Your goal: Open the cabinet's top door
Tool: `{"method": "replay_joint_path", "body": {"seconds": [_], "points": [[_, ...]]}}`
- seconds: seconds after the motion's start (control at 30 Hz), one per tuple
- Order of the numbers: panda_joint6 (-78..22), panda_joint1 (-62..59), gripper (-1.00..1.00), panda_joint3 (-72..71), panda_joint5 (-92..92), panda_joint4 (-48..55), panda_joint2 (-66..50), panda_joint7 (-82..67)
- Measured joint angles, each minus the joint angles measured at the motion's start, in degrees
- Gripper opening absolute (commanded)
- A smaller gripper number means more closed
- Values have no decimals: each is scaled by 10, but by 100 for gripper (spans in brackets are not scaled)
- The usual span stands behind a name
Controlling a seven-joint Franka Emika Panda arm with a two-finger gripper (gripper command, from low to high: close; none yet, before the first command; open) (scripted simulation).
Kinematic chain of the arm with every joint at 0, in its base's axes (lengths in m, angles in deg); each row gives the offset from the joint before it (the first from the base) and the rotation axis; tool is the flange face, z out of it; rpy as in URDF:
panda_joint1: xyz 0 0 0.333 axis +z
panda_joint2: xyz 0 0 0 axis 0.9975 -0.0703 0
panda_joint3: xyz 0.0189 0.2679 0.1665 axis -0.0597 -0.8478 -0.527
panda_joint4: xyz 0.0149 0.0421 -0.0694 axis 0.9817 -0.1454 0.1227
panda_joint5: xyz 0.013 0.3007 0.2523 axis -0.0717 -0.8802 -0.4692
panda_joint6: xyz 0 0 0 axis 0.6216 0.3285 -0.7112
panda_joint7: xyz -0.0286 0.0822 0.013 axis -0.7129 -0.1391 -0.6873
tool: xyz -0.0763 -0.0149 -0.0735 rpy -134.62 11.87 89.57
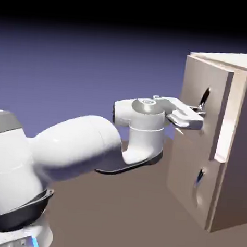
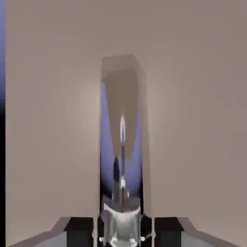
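Gripping the top door's (image 1: 200,108) silver handle (image 2: 122,144), the hand (image 1: 197,117) reaches level against the cabinet (image 1: 233,150) front.

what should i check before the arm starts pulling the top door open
1. Fingers on either side of the top door's handle: ok, the handle sits between them in the hand view.
2. Right handle: ok, the gripper is at the upper handle, not the lower handle.
3. Grip closed firmly on the handle: cannot tell, the contact itself is not clear.
4. Top door state: it already looks slightly ajar from the cabinet.
5. Swing path free: ok, nothing stands in front of the door in the exterior view.
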Motion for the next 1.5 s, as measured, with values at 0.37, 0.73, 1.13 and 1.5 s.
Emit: {"method": "replay_joint_path", "body": {"seconds": [0.37, 0.73, 1.13, 1.5], "points": [[105, -123, -100, -93, 66, 46, -216, 274], [140, -342, -100, -298, 84, 43, -339, 459], [155, -590, -100, -543, 73, 31, -371, 567], [97, -668, -100, -670, -196, -52, -293, 393]]}}
